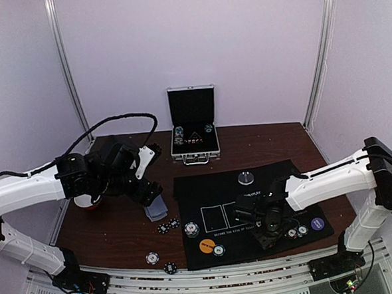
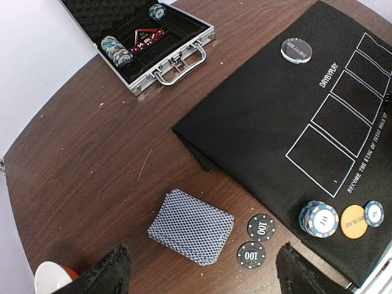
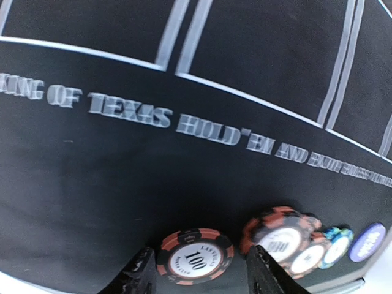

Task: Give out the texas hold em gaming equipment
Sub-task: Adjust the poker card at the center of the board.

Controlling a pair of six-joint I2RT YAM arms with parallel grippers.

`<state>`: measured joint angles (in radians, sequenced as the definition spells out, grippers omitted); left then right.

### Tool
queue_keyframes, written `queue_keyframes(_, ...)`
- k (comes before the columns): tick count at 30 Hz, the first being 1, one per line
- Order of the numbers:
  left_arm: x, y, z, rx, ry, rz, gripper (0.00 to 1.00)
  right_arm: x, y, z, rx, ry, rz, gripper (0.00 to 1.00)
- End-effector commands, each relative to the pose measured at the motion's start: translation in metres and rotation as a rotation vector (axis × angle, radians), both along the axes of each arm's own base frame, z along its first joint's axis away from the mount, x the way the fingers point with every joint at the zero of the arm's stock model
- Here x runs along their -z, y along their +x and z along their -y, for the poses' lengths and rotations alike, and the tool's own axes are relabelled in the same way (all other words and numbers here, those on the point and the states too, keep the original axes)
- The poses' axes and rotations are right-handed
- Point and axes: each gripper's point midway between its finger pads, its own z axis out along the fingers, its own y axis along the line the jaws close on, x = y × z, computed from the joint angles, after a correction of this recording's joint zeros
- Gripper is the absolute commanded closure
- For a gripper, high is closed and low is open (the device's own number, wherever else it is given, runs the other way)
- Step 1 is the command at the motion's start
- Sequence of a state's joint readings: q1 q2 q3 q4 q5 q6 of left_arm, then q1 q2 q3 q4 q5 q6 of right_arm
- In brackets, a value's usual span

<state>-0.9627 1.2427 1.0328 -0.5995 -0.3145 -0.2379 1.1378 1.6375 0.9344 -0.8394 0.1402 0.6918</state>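
A deck of grey-blue-backed cards [image 2: 191, 226] lies on the wood table, with two black 100 chips [image 2: 261, 227] to its right. My left gripper [image 2: 205, 277] is open and empty, high above the table. On the black mat [image 1: 253, 203] are a blue chip stack [image 2: 319, 218], an orange button disc [image 2: 354, 221], a silver disc [image 2: 296, 50] and a purple disc [image 3: 366, 242]. My right gripper [image 3: 202, 275] is open, low over the mat, its fingers either side of an orange-black 100 chip [image 3: 196, 256] lying flat. More orange-edged chips [image 3: 282, 236] are stacked to its right.
The silver case [image 1: 193, 124] stands open at the back with chips and dice inside. A red-and-white round thing [image 1: 89, 201] sits under my left arm. Two loose chips [image 1: 152, 258] lie near the table's front edge. White walls enclose the sides.
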Motion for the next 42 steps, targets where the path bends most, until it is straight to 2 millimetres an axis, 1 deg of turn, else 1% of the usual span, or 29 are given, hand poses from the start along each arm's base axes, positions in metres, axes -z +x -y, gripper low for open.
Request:
queue_keyframes(1,-0.004,0.005,-0.001,-0.005,-0.004,0.033,0.15,-0.008,0.004,0.034,0.019,-0.163,0.049,0.48)
queue_keyframes(3,-0.003,0.007,-0.002,-0.003,0.005,0.041,0.15,-0.014,0.009,0.04,0.023,-0.182,0.084,0.49)
queue_keyframes(6,-0.006,0.008,-0.001,0.003,0.005,0.047,0.15,-0.02,0.013,0.04,0.033,-0.172,0.101,0.5)
queue_keyframes(11,-0.005,0.008,-0.003,0.008,0.012,0.049,0.15,-0.018,0.012,0.03,0.016,-0.125,0.071,0.5)
queue_keyframes(13,-0.004,0.007,-0.003,0.012,0.009,0.042,0.15,-0.021,0.01,0.021,-0.004,-0.09,0.047,0.49)
queue_keyframes(15,-0.004,0.006,-0.003,0.016,0.003,0.037,0.15,-0.028,0.01,0.007,-0.02,-0.026,0.034,0.46)
queue_keyframes(17,-0.001,0.007,-0.006,0.009,0.005,0.031,0.15,-0.042,0.013,-0.006,-0.036,0.044,0.048,0.43)
queue_keyframes(19,0.003,0.01,-0.011,-0.017,0.003,0.014,0.15,-0.06,0.02,-0.016,-0.046,0.093,0.073,0.41)
queue_keyframes(20,0.005,0.012,-0.013,-0.032,-0.001,0.003,0.15,-0.072,0.024,-0.021,-0.045,0.123,0.089,0.4)
queue_keyframes(23,0.006,0.019,-0.025,-0.1,-0.004,0.002,0.14,-0.099,0.039,-0.026,-0.032,0.199,0.138,0.36)
queue_keyframes(26,0.003,0.032,-0.042,-0.223,-0.011,0.029,0.12,-0.12,0.064,-0.02,0.02,0.274,0.195,0.35)
queue_keyframes(28,0.0,0.04,-0.054,-0.301,-0.031,0.039,0.09,-0.14,0.082,-0.022,0.05,0.341,0.245,0.34)
queue_keyframes(30,0.002,0.044,-0.062,-0.349,-0.064,0.027,0.07,-0.166,0.098,-0.035,0.027,0.436,0.316,0.33)
queue_keyframes(32,0.007,0.047,-0.065,-0.379,-0.103,0.004,0.05,-0.191,0.112,-0.05,-0.001,0.515,0.391,0.32)
queue_keyframes(34,0.016,0.047,-0.065,-0.395,-0.14,-0.037,0.04,-0.209,0.125,-0.061,-0.008,0.562,0.452,0.31)
queue_keyframes(36,0.025,0.048,-0.064,-0.414,-0.171,-0.076,0.04,-0.219,0.138,-0.074,-0.003,0.59,0.493,0.31)
queue_keyframes(40,0.039,0.053,-0.069,-0.46,-0.254,-0.121,0.03,-0.217,0.155,-0.109,-0.014,0.642,0.503,0.31)
queue_keyframes(42,0.051,0.056,-0.074,-0.491,-0.282,-0.155,0.04,-0.208,0.165,-0.122,0.021,0.643,0.519,0.32)
